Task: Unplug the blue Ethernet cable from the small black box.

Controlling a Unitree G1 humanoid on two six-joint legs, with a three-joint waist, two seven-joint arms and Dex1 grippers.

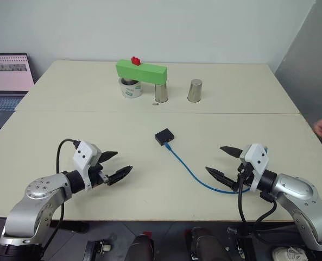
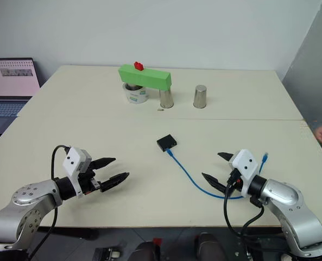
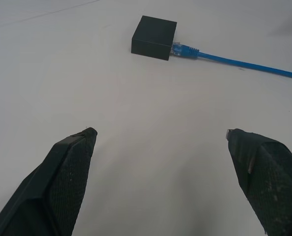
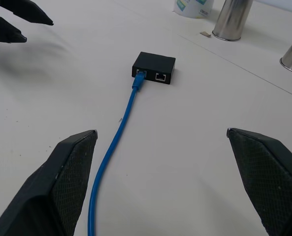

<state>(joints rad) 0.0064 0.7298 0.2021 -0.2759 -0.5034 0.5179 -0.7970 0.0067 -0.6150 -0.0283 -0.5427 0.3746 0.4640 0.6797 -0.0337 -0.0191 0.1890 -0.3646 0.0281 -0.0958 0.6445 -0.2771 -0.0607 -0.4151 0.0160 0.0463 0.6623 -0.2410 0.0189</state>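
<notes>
No wording can be made out anywhere. The white round tub with green printed patches [image 1: 131,89] carries label marks too small to read, and the open laptop screen [image 1: 8,71] shows a page whose lines are only blurred bands.

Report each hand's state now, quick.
Left hand: open, holding nothing.
Right hand: open, holding nothing; the blue Ethernet cable lies on the table by it.
</notes>
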